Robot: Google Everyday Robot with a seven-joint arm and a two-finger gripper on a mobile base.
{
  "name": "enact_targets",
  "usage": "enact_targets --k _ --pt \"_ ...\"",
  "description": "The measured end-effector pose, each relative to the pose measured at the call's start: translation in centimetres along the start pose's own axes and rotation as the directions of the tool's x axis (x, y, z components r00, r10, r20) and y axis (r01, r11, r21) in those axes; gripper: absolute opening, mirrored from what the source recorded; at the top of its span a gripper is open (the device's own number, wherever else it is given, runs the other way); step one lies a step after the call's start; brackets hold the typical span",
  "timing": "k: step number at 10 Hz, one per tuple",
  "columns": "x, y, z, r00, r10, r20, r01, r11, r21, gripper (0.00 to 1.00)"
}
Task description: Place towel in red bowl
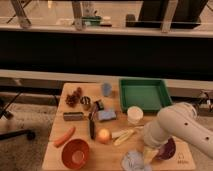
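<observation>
The crumpled towel [134, 161] lay at the front edge of the bench [106, 156], well to the right of the red bowl [76, 153]. The gripper [149, 154] hung just beside the towel, next to a purple bowl [169, 149]. Whether it was spread or closed could not be told.

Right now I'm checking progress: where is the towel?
In the camera view, the towel lies at the table's front edge, right of the red bowl, beside the gripper.

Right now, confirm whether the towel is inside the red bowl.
No, the towel lies on the table beside the red bowl, near the gripper.
</observation>
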Motion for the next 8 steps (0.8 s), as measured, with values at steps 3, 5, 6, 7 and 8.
enact_targets --k 3,5,6,7,8 --pt "-0.1 0.2 1.6 1.000 0.003 0.017 -0.003 1.000 -0.014 0.80" --pt "0.8 0.5 4.8 1.000 0.013 0.022 -0.013 1.000 -0.025 0.80" --pt "1.0 0.5 6.2 1.000 0.015 0.024 -0.015 0.999 -0.033 0.80" --pt "1.2 0.4 7.1 0.999 0.021 0.029 -0.020 0.999 -0.038 0.80" --pt "1.3 0.4 7.5 0.999 0.026 0.034 -0.025 0.999 -0.037 0.80"
